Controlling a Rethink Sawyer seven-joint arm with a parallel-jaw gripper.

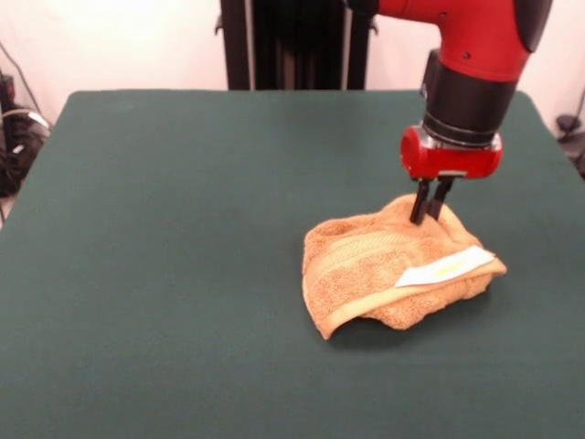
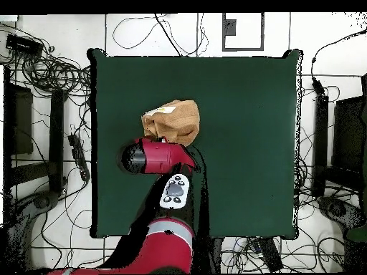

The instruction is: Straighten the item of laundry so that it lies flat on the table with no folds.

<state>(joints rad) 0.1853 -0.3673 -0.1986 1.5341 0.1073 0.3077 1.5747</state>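
Note:
The item of laundry [image 1: 384, 270] is an orange-tan towel lying crumpled and folded over itself on the green table [image 1: 183, 256], right of centre. A white label with yellow print [image 1: 445, 267] shows on its right side. My gripper [image 1: 429, 218] comes down from above onto the towel's far upper edge, its two black fingers close together and pinching a raised bit of cloth. In the overhead view the towel [image 2: 174, 120] lies bunched left of the table's [image 2: 244, 143] middle, and the red wrist [image 2: 152, 157] covers the gripper and the towel's near edge.
Open green tabletop spreads to the left and front of the towel in the front view. Cables and dark stands [image 2: 50, 107] surround the table on the floor. The black pedestal [image 1: 292, 41] stands behind the far edge.

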